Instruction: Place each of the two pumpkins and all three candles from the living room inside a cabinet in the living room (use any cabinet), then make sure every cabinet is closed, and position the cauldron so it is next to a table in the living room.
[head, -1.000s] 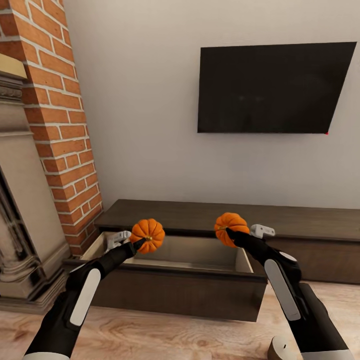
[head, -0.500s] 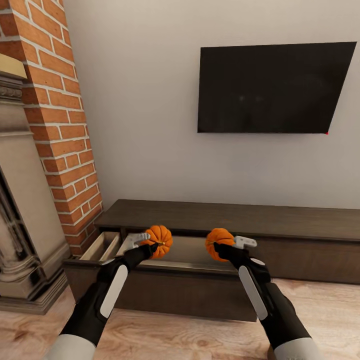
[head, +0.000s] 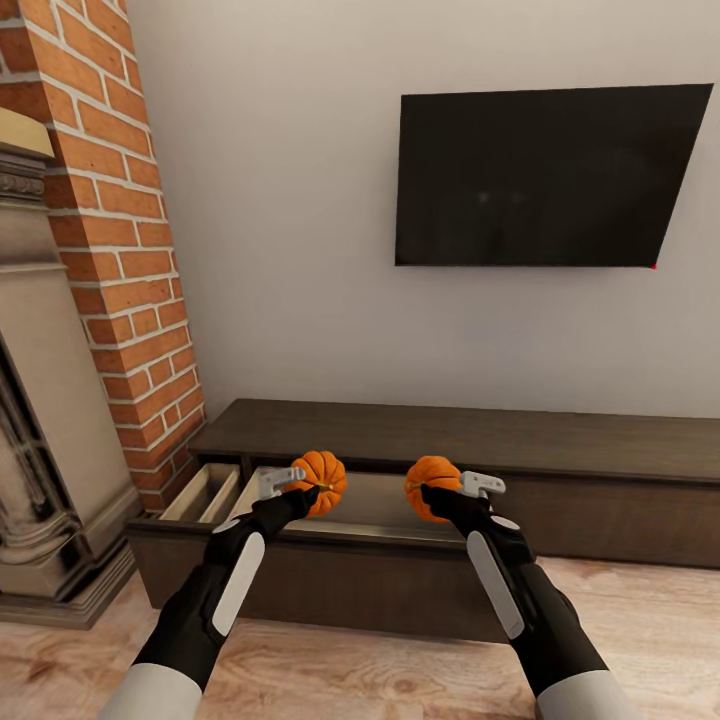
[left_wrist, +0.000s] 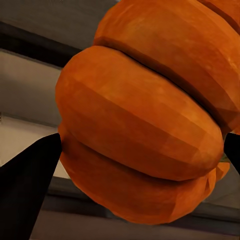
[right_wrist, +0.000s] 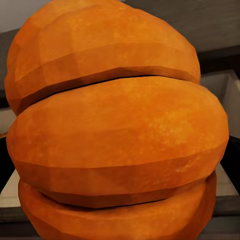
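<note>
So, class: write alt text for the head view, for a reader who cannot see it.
Two robot grippers, left and right, each hold a small orange pumpkin (left pumpkin, right pumpkin) above an open drawer of a low dark cabinet. A black television hangs above; a brick column stands left.

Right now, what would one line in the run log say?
left claw: holds left pumpkin | right claw: holds right pumpkin | both over open cabinet drawer | not released

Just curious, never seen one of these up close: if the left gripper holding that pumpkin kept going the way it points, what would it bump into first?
Probably the open drawer of the cabinet: the left gripper holds its pumpkin above the pale interior, pointing forward toward the drawer's back. Depth is hard to judge.
</note>
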